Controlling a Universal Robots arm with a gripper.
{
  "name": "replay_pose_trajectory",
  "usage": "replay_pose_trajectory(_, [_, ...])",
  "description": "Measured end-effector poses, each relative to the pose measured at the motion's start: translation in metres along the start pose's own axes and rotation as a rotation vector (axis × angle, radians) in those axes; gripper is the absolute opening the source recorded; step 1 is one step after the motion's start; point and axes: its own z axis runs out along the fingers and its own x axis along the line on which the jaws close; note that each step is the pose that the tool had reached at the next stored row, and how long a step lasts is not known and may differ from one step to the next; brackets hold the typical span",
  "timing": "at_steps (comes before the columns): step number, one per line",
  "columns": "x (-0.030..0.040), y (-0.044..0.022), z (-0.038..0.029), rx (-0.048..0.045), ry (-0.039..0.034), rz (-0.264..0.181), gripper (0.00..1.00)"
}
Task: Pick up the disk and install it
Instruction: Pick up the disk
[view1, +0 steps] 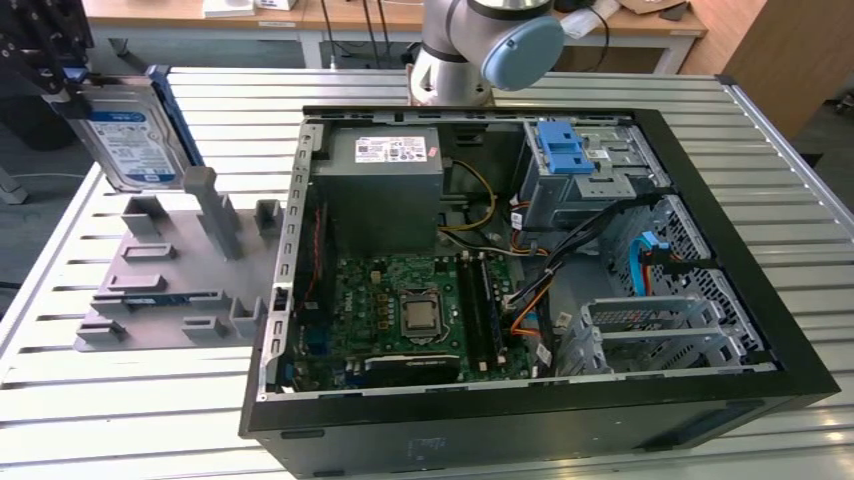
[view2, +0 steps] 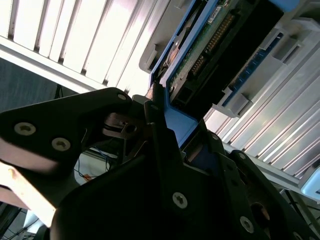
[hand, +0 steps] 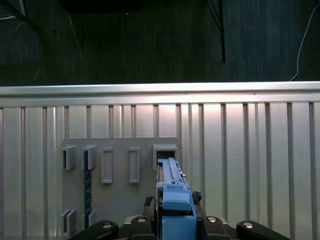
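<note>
Exterior view: your black gripper (view1: 64, 82) clamps the flat silver blue-framed disk (view1: 127, 145) above the grey slotted rack (view1: 160, 285); likely rigid, weighty, shock-sensitive, so hold its edges.

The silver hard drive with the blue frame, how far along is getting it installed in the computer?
Done: the pickup, it seems. The black gripper has its jaws shut on the silver hard drive with the blue plastic frame, which looks lifted just above the grey slotted holder. In hand: the drive hangs over the slatted metal table, outside the open black computer case. Left: the installing itself.
</note>
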Motion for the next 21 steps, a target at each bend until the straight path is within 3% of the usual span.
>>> replay_pose_trajectory(21, [-0.0001,0.0,-0.0148,0.0002,0.0,0.0,0.36])
